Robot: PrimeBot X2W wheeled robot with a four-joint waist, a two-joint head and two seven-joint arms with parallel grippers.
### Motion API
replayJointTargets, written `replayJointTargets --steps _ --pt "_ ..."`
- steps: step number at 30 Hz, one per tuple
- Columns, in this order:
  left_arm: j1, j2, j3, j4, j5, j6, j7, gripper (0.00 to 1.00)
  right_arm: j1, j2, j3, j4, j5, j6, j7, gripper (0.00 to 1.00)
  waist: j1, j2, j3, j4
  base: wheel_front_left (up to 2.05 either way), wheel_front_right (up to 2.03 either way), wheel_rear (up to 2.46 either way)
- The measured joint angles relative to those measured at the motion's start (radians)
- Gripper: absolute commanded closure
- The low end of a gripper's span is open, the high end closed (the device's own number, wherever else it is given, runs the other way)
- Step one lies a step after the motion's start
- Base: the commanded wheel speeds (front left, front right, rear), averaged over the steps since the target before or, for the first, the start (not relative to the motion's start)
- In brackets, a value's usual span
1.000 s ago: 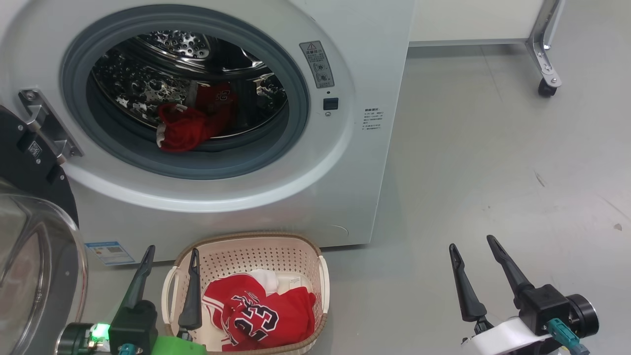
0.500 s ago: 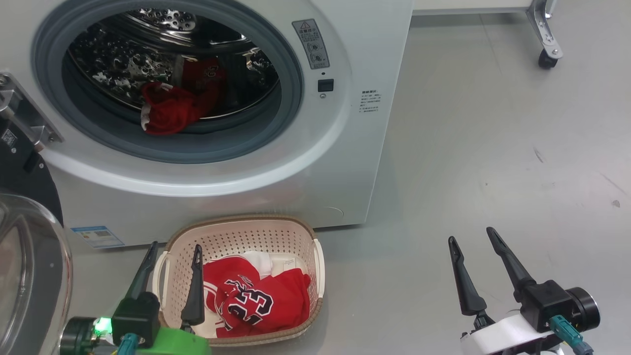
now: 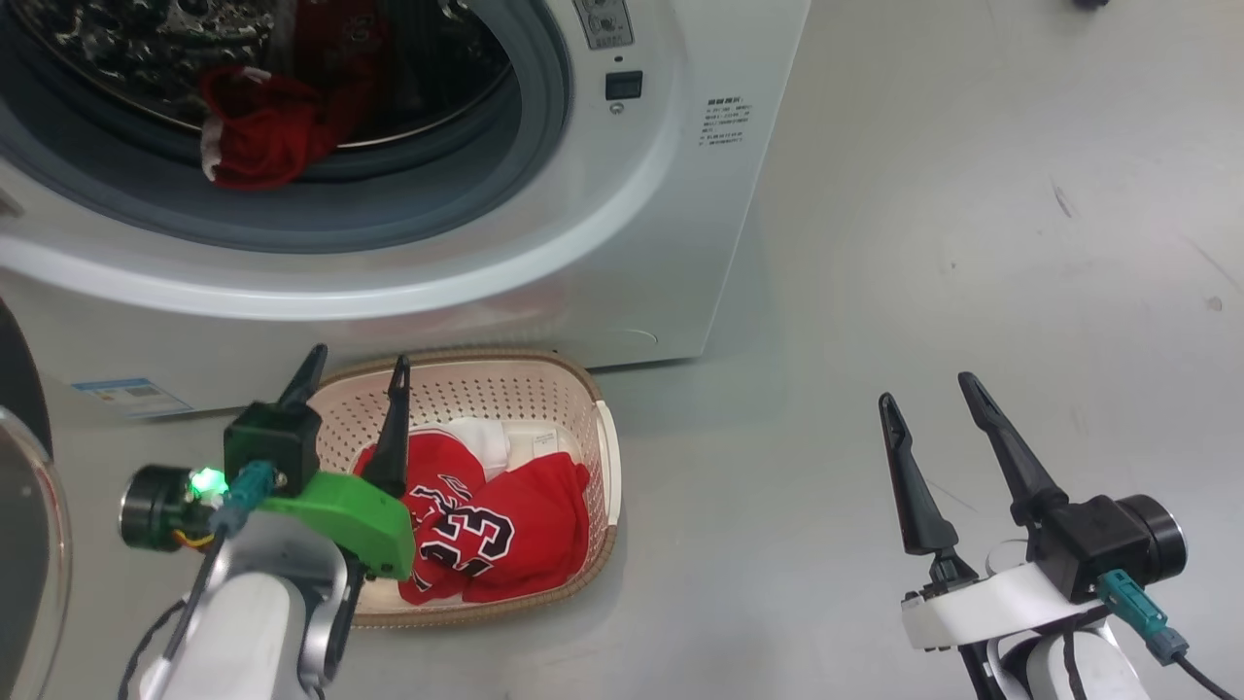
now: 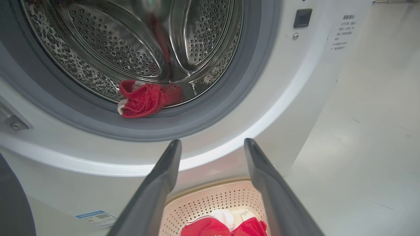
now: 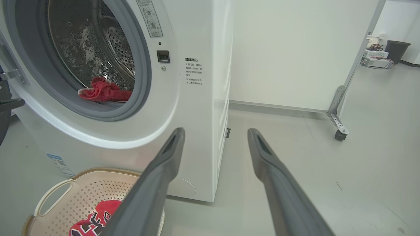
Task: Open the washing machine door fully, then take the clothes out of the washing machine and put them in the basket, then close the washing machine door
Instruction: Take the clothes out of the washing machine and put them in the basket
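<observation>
Red cloth with white trim makes up the clothes, and they lie in two places. One crumpled red garment (image 3: pixel 258 136) sits low at the front of the steel drum (image 4: pixel 131 49), just inside the grey rubber seal (image 4: pixel 229 98). A red jersey (image 3: pixel 486 535) with a black-and-white 23 lies bunched in the basket (image 3: pixel 486 399), with a bit of white cloth (image 3: pixel 481 437) behind it. Whether that red heap is one garment or two I cannot tell.

The one basket, cream and perforated with a brown woven-look rim, stands on the grey floor (image 3: pixel 923 243) just in front of the one white washing machine (image 3: pixel 544 253). One white handle (image 3: pixel 607 452) shows on its side. The washing machine door (image 3: pixel 24 544) stands swung open at the left edge of the head view, and a small blue label (image 3: pixel 126 396) sits low on the machine's front.

There are two grippers, each with two dark fingers. The left gripper (image 3: pixel 358 358) hangs over the basket's left part, released and empty. The right gripper (image 3: pixel 924 389) is above bare floor, well apart from the basket, also spread and empty.
</observation>
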Motion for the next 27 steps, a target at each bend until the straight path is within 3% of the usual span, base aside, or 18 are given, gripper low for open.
replayJointTargets --steps 5,15,27 --pt "-0.128 0.022 0.013 0.057 -0.001 -0.010 0.085 0.00 -0.039 0.000 0.001 -0.007 0.018 0.003 0.000 0.00 0.0000 0.0000 0.065 -0.017 0.00 0.00 0.00" --pt "-0.387 0.134 0.040 0.153 0.060 -0.025 0.234 0.00 -0.121 0.004 0.013 -0.007 0.062 0.009 -0.001 0.00 0.0000 0.0000 0.194 -0.069 0.00 0.00 0.00" --pt "-0.602 0.271 0.086 0.228 0.143 -0.023 0.311 0.00 -0.198 0.009 0.039 0.043 0.115 0.018 -0.007 0.00 0.0001 0.0000 0.303 -0.174 0.00 0.00 0.00"
